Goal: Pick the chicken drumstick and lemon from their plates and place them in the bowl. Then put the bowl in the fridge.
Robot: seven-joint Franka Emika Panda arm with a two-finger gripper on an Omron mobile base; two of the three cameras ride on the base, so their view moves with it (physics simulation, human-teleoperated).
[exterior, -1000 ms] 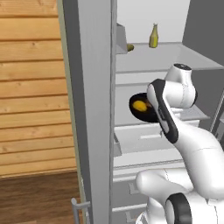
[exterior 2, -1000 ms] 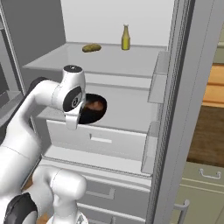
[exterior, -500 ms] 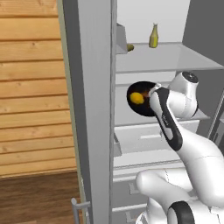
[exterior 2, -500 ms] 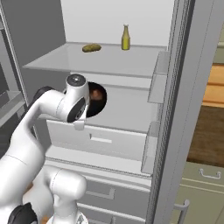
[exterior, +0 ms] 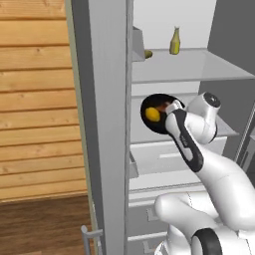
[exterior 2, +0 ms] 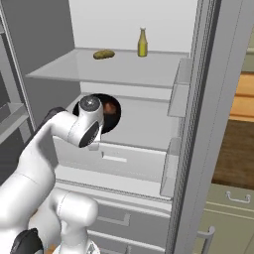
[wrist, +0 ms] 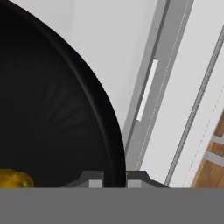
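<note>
Mostly your arm is hiding the tool [wrist: 114,178], which is clamping the bowl [exterior: 158,113] rim inside the fridge [exterior 2: 134,74]. Its lemon [exterior: 152,114] is sitting at nine o'clock, the chicken drumstick [exterior 2: 111,107] partly showing. Since earlier, the bowl is reaching deeper over the shelf. No writing is legible.

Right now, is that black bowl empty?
No: in the left base view the bowl holds the yellow lemon with the reddish-brown chicken drumstick beside it.
</note>
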